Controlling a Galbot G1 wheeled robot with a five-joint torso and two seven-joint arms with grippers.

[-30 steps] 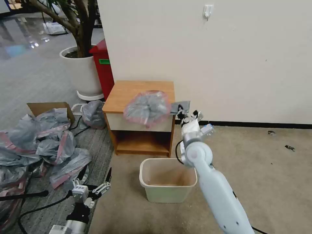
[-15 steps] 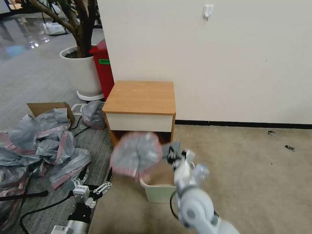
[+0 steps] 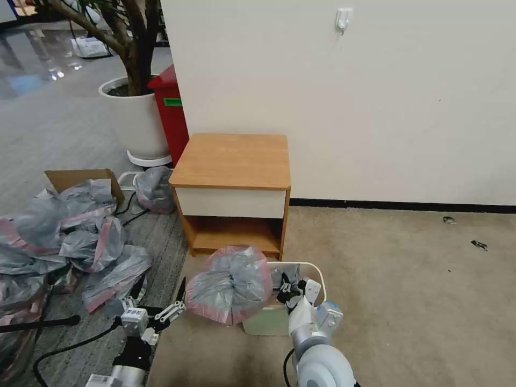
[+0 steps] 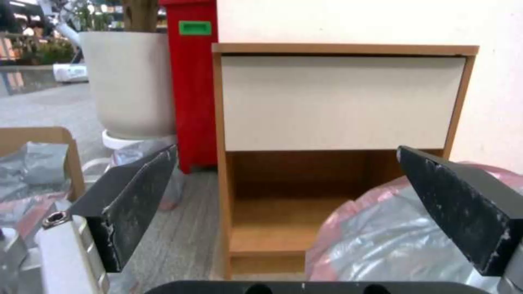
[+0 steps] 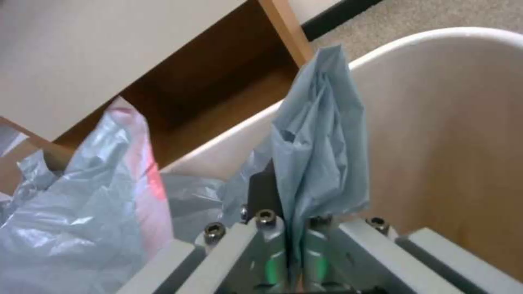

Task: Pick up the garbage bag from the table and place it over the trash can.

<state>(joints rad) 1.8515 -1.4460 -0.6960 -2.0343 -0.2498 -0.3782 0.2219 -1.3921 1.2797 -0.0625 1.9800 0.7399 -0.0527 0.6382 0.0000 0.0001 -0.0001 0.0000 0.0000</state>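
Right hand (image 3: 291,291) pinched tight on garbage bag (image 3: 232,285) corner, low over trash can (image 3: 320,272), mouth dangling outside rim; left hand (image 3: 159,302) idle, spread wide, empty.

Tall red bin (image 3: 171,115) against wall corner, green label on front. Large white plant pot (image 3: 134,121) just beside it, tree trunk rising out. Heap of grey-and-pink bags (image 3: 64,236) on floor at left, open cardboard box (image 3: 80,178) behind heap. White wall hook (image 3: 343,19) high on wall.
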